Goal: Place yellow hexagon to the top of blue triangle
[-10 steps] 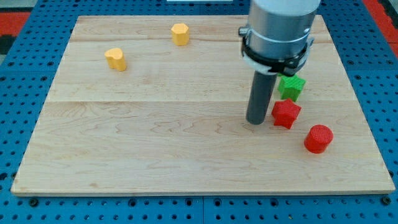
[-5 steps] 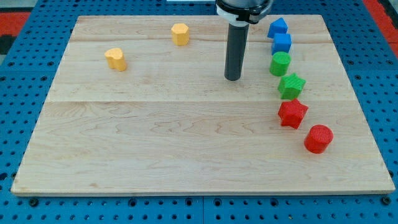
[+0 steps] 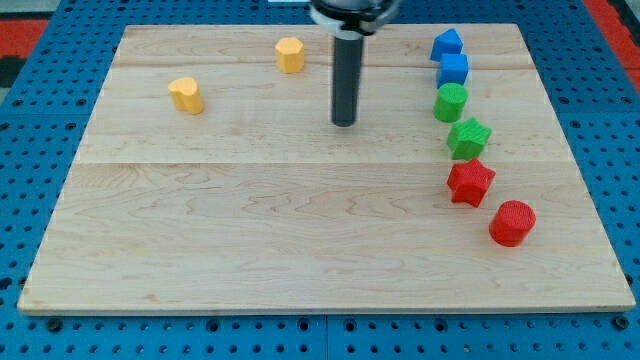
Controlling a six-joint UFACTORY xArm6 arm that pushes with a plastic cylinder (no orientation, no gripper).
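Note:
The yellow hexagon (image 3: 290, 55) sits near the view's top, left of centre. The blue triangle (image 3: 446, 43) sits at the top right, at the head of a column of blocks. My tip (image 3: 344, 123) rests on the board below and to the right of the yellow hexagon, apart from it, and well to the left of the blue triangle. It touches no block.
A second yellow block (image 3: 186, 95) lies at the upper left. Below the blue triangle run a blue cube (image 3: 453, 69), a green cylinder (image 3: 450, 102), a green star (image 3: 468, 138), a red star (image 3: 470, 183) and a red cylinder (image 3: 512, 222). The wooden board (image 3: 250, 230) ends in blue pegboard.
My tip has moved from beside the red star up and to the left, to the upper middle of the board. No block has moved in the last half second.

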